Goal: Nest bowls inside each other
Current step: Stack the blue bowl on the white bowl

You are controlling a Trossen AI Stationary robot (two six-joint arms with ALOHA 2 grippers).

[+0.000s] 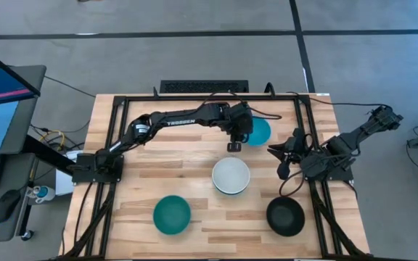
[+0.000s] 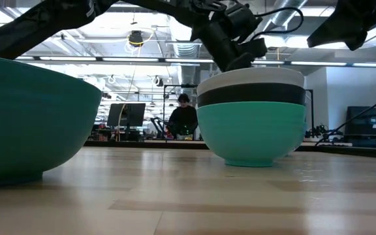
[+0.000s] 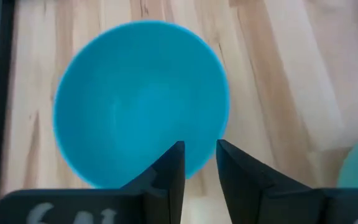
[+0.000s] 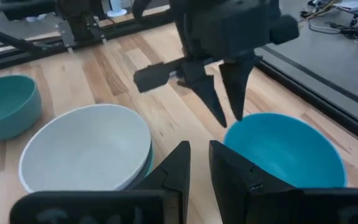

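Wooden table (image 1: 194, 156) with bowls (image 1: 231, 175)

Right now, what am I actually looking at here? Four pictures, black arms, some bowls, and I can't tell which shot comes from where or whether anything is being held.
These are two robot arms bolted to a wooden table, seen at one moment by four cameras. One camera looks straight down, one sits at table height, and one rides on each arm's wrist.

On the table: a bright blue bowl, a teal bowl, a black bowl, and a stack with a white bowl on top, a black one under it and a turquoise one at the bottom.

The left gripper hangs just above the blue bowl's rim, its fingers a little apart, holding nothing. The right gripper waits at the table's right side, also empty.
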